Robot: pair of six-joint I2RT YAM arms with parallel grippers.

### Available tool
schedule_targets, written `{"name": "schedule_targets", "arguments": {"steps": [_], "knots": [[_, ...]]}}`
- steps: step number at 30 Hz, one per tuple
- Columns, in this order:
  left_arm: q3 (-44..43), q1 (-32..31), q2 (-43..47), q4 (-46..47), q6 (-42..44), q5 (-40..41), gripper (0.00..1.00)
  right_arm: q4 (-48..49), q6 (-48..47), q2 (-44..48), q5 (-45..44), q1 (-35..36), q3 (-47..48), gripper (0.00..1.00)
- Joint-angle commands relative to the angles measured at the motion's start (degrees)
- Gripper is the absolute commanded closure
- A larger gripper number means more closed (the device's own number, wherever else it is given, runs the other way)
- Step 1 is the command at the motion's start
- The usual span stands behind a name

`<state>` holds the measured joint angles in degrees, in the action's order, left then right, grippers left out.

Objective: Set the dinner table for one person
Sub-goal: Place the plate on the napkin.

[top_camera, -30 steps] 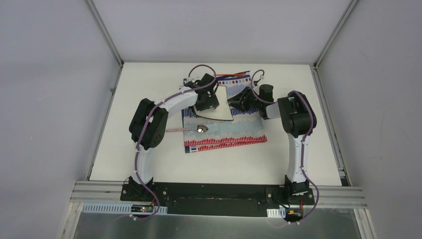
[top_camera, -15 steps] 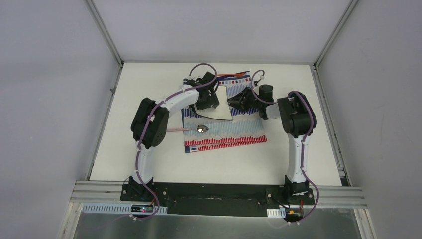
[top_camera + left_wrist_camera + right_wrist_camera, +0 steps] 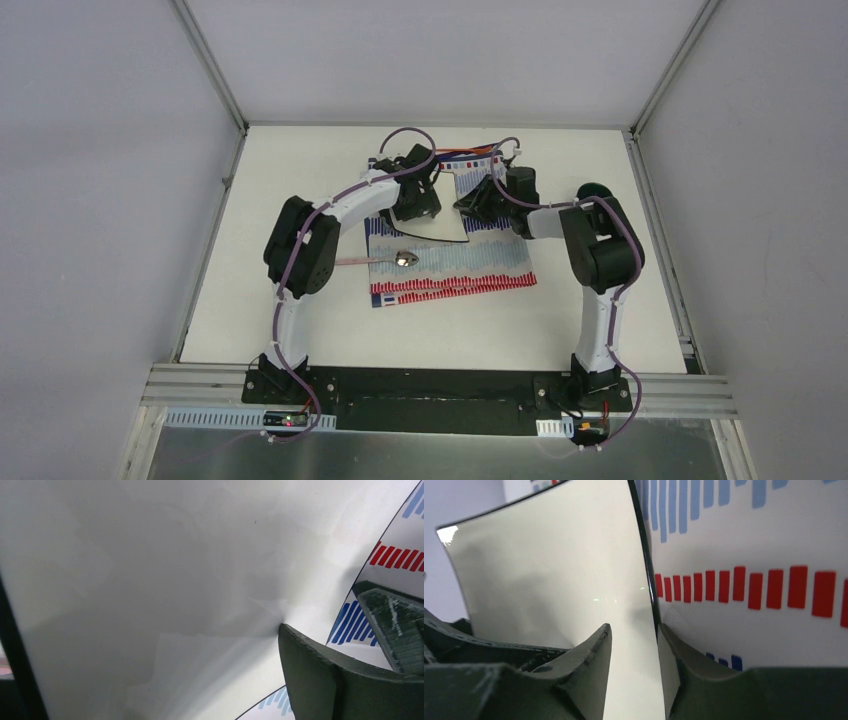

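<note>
A white square plate [image 3: 442,226] with a black rim lies on a striped red-blue-white cloth [image 3: 470,265] in the middle of the dinner table [image 3: 300,180]. My right gripper [image 3: 470,207] is at the plate's right rim. In the right wrist view the gripper [image 3: 634,640] straddles that rim of the plate [image 3: 549,565], one finger inside and one outside over the cloth [image 3: 749,540], part open. My left gripper [image 3: 418,208] hangs open over the plate's left part. In the left wrist view the plate [image 3: 175,580] fills the frame, and only one finger [image 3: 325,685] shows.
A metal spoon [image 3: 403,258] lies at the cloth's left edge, its handle pointing left over the bare table. A thin red item [image 3: 482,150] sits at the cloth's far edge. Grey walls and aluminium rails [image 3: 205,250] bound the table.
The right arm's wrist has turned, with the fingertips staying at the plate's rim. The left arm and the plate have barely moved.
</note>
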<state>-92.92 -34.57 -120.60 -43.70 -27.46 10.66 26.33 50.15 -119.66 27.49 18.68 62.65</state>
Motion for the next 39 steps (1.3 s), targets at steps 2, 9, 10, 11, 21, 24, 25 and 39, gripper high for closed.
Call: {"name": "schedule_targets", "arguments": {"steps": [2,9,10,11,21,24,25,39], "knots": [[5.16,-6.04,-17.37,-20.69,9.62,4.94,0.22,-11.94,-5.52,8.34,7.49,9.24,0.79,0.63],[5.69,-6.04,-14.44,-21.72,10.47,2.58,0.08,-11.56,-5.05,10.24,7.80,11.57,-0.16,0.62],[5.47,-6.03,-14.21,-22.02,10.27,2.80,0.08,-11.54,-4.95,10.22,7.76,11.82,-0.18,0.62],[5.25,-6.04,-14.08,-22.38,9.98,3.06,0.08,-11.48,-4.90,10.02,7.77,12.01,-0.17,0.62],[6.11,-6.10,-11.31,-24.91,8.37,4.88,0.08,-9.87,-4.27,8.74,8.13,13.07,-0.21,0.63],[5.99,-6.05,-9.09,-25.75,7.60,5.91,0.07,-8.36,-3.49,8.10,8.41,13.14,-0.74,0.63],[5.77,-6.06,-8.30,-26.09,7.27,6.32,0.07,-7.93,-3.33,7.89,8.50,13.14,-0.93,0.63],[-5.19,-6.12,-0.07,-35.49,5.20,12.64,0.06,-6.75,-2.49,7.32,8.72,13.14,-1.48,0.63]]}}
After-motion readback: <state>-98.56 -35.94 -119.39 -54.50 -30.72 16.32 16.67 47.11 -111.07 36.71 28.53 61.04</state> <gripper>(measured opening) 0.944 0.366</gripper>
